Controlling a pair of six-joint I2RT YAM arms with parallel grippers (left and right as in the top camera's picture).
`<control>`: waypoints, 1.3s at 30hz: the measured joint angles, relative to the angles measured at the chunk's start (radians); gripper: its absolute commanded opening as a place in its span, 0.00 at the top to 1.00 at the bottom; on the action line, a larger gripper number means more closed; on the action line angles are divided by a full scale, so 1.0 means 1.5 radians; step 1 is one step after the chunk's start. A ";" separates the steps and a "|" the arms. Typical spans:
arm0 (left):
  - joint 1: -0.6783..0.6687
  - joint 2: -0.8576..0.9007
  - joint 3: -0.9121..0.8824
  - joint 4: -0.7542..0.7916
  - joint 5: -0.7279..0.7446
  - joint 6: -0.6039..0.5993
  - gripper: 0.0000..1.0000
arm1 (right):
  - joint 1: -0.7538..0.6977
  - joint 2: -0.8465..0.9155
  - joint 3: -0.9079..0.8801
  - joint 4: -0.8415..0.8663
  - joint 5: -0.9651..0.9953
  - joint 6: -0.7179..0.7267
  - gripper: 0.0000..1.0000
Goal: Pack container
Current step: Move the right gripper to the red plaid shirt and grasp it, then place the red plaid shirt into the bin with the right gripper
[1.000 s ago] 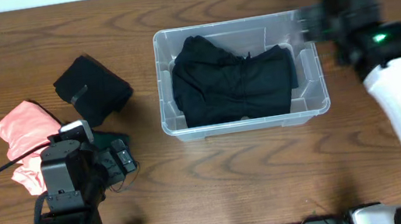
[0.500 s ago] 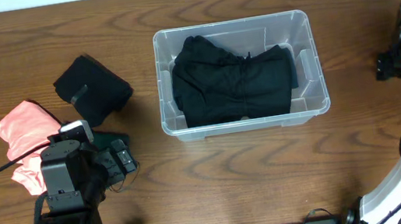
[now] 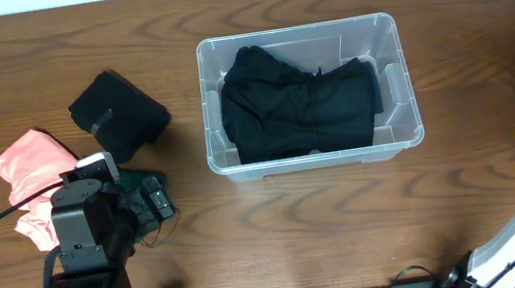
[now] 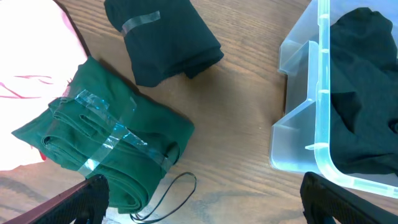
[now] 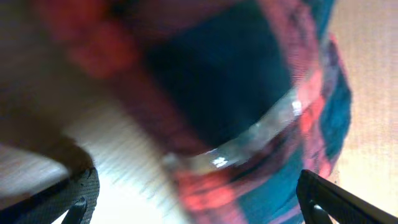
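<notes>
Nearest, at seven o'clock on the table point(image 3: 300, 229): left gripper point(image 4: 208, 193), fingers spread wide, clasping nothing. Just beyond it, a green bundle point(image 4: 106, 149) bound with clear tape, a thin black cord point(image 4: 165, 199) looped at its near edge. At nine o'clock, a pink garment point(image 3: 30, 176), touching the green bundle. At ten o'clock, a black roll point(image 3: 119, 113), taped as well, apart from both.

Further on, around the centre, the container point(image 3: 398, 139), upright, with a black garment point(image 3: 298, 108) lying loose inside and covering most of the floor. Out at three o'clock, right gripper point(image 5: 199, 196) over a red-and-teal plaid bundle point(image 5: 249, 93), fingers apart with nothing between them, though badly blurred.

Likely trouble:
- Snagging the cord when closing on the green bundle.
- Pinching only tape and losing the cloth mid-carry.
- Catching a bundle on the container's rim.
- Overfilling one side, given the loose black garment humped inside.

No brand, label or writing legible anywhere.
</notes>
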 measured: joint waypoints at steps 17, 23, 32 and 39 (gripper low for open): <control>0.000 0.000 0.000 0.001 0.000 0.000 0.02 | -0.071 0.020 0.001 -0.005 -0.047 -0.006 0.83; 0.000 0.000 0.000 0.001 0.000 0.000 0.02 | 0.003 -0.023 -0.002 -0.050 -0.090 0.031 0.85; 0.000 0.000 0.000 0.005 0.000 0.000 0.02 | 0.275 -0.262 -0.006 -0.063 -0.151 0.026 0.85; 0.000 0.000 0.000 0.000 0.000 0.000 0.02 | 0.536 -0.419 -0.004 -0.117 -0.159 -0.004 0.86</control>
